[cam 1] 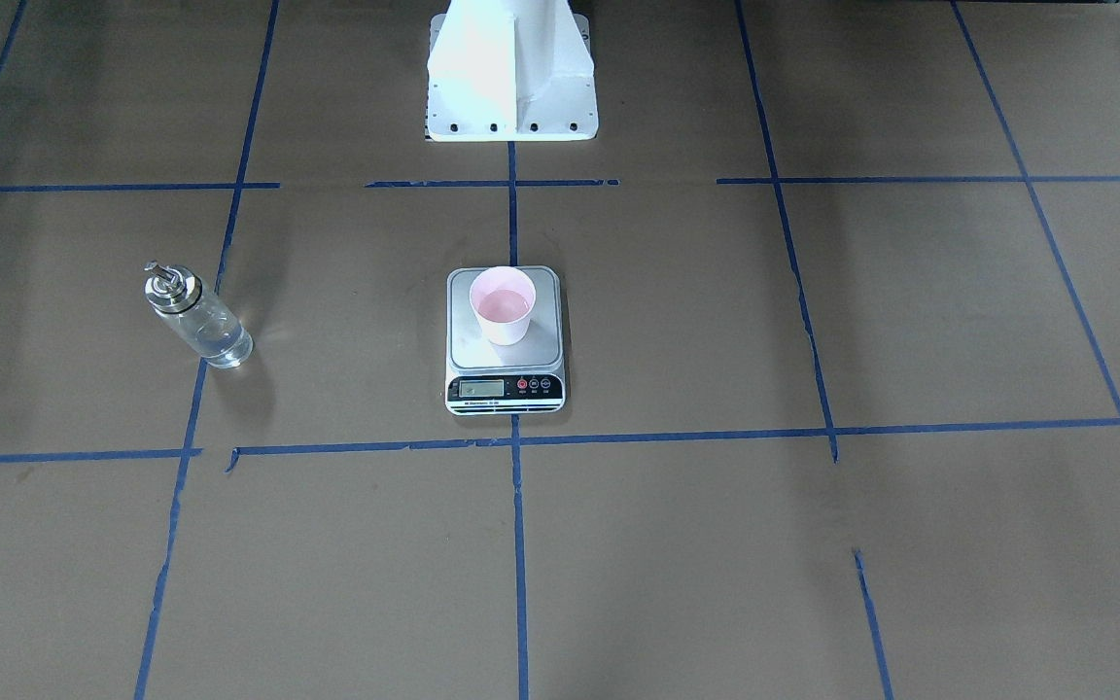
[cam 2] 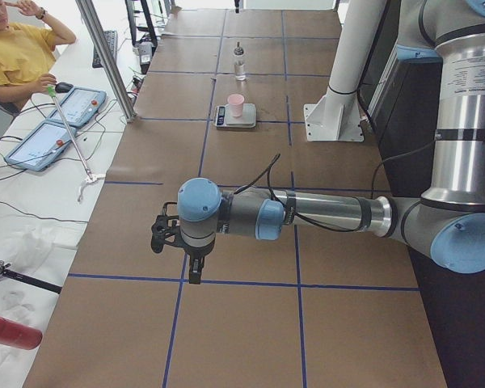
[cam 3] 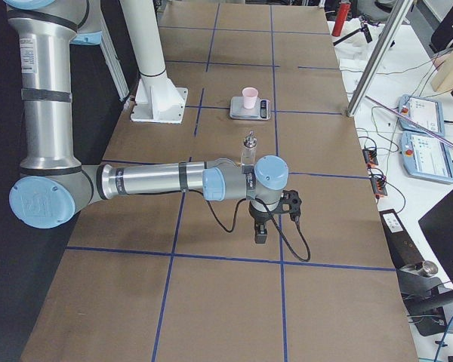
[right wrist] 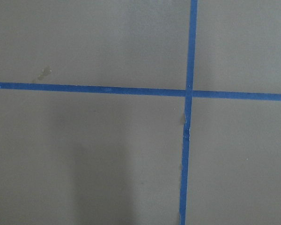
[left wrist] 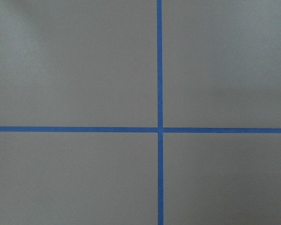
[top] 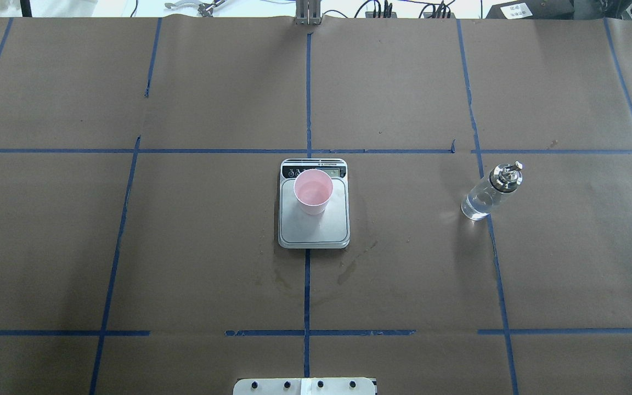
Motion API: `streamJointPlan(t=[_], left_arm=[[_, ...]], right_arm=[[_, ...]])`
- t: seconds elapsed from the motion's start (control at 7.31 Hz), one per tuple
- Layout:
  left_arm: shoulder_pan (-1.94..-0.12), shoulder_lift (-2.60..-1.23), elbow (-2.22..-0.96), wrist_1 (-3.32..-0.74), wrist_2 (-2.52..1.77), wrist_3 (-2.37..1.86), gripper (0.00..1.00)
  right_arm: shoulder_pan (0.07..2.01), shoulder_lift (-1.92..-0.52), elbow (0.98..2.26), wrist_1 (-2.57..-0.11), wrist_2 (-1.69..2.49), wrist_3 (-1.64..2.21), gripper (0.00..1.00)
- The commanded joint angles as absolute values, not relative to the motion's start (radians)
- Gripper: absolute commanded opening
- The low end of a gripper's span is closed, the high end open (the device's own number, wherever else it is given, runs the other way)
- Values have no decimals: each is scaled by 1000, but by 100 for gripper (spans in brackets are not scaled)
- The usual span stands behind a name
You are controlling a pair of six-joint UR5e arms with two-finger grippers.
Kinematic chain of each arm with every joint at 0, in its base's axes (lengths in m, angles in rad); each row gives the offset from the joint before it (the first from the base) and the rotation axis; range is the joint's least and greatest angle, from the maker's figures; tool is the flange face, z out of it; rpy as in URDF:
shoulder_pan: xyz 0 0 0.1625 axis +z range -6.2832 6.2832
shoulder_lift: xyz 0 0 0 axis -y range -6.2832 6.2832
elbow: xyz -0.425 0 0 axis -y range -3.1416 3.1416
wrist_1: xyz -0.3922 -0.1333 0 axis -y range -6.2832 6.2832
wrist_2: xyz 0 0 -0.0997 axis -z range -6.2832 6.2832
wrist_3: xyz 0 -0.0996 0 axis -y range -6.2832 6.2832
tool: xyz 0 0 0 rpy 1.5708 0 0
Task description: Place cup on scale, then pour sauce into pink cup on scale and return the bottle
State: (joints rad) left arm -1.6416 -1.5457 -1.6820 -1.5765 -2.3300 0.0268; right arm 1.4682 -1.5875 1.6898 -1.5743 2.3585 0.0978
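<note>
My right gripper (cam 3: 261, 232) hangs fingers-down over a crossing of blue tape (right wrist: 188, 92). It holds nothing, but I cannot tell whether its jaws are apart or together: only a side view shows it, and my wrist camera sees just brown paper (right wrist: 93, 154) and tape.

The bottle (top: 489, 192) stands upright on the paper, touched by nothing, on my right of the scale (top: 316, 237) and well apart from it. It is about level with the scale across the table. Its long axis is vertical, with the metal collar and spout on top. The spout seems to point away from the scale, though its exact heading is hard to read. Clear sauce (top: 475, 207) shows low in the glass.

From my right gripper the bottle lies inward, toward the scale, so I judge this arm the nearer one and a sideways grip on the glass body the natural approach.

The pink cup (top: 313, 191) already sits upright on the scale, on the display half of the platform. I cannot tell whether it holds any liquid.

My left gripper (cam 2: 192, 265) hangs on the opposite side of the scale, far from the bottle, carrying nothing; I cannot tell its opening either. Damp marks (top: 349, 270) stain the paper on my side of the scale.
</note>
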Motion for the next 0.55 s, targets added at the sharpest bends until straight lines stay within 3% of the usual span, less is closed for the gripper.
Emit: streamJointPlan(t=[0.0, 0.41], left_arm=[[-1632, -1572, -1683, -1426, -2233, 155, 100], [-1629, -1563, -1666, -1420, -2317, 149, 100]], right_arm=[[1468, -1586, 1692, -1572, 2365, 92, 100], [1466, -1586, 1697, -1572, 2370, 91, 100]])
